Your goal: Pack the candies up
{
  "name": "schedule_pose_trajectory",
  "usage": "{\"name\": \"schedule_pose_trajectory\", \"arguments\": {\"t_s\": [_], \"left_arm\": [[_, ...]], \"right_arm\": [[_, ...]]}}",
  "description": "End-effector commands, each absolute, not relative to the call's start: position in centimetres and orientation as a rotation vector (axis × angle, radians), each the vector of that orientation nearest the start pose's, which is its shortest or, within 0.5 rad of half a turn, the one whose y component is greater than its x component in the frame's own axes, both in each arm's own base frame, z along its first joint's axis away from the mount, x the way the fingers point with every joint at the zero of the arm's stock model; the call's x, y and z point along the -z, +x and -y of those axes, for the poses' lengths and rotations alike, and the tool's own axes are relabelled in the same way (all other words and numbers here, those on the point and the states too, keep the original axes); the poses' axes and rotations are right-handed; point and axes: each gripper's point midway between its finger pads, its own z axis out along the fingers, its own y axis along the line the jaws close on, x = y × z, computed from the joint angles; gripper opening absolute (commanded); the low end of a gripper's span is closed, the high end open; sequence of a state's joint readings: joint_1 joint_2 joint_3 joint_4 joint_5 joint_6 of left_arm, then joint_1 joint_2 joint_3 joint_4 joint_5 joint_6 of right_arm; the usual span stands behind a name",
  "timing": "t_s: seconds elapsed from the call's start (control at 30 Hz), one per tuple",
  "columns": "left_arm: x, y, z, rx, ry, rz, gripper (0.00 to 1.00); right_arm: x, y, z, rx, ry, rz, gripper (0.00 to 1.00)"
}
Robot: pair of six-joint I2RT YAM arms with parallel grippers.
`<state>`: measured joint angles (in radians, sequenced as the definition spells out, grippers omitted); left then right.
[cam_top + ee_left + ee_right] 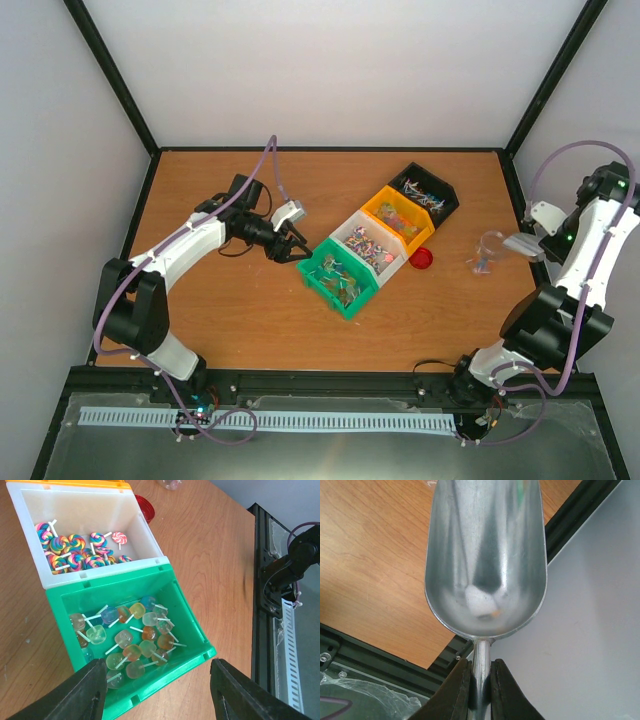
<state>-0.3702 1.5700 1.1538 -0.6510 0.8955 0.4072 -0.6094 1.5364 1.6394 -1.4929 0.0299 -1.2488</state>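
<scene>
Pinching the metal scoop [485,555] by its handle, right gripper [481,672] holds it aloft; left gripper [159,682] hangs spread beside green bin [192,625] of candies [132,640].

Row of four bins [393,267] (green bin [349,304] nearest), red lid [421,258] beside.

Scoop [485,545] tip cut off @ top; blk bin [449,210] candies [422,188] too small

The left arm [185,243] and right arm [598,235] have white links, black joints, lilac cables [272,165] and black fingers [82,692].
</scene>
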Motion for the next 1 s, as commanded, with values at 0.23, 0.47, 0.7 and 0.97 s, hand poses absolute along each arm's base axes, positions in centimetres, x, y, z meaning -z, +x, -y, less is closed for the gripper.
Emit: {"name": "schedule_pose_trajectory", "arguments": {"t_s": [0.23, 0.47, 0.7, 0.97], "left_arm": [[-18.0, 28.3, 25.5, 1.164, 1.194, -2.059, 0.59], [-18.1, 28.2, 25.4, 1.153, 1.194, -2.061, 0.60], [-18.8, 28.3, 25.4, 1.148, 1.203, -2.057, 0.64], [-22.3, 28.2, 25.5, 1.132, 1.236, -1.981, 0.67]], "right_arm": [[-24.3, 24.5, 16.9, 0.398, -1.037, -2.859, 0.03], [-25.4, 25.1, 16.4, 0.483, -1.096, -2.834, 0.03], [-26.6, 25.2, 13.9, 0.443, -1.168, -2.702, 0.03], [-26.3, 26.9, 4.4, 0.165, -1.333, -2.465, 0.03]]}}
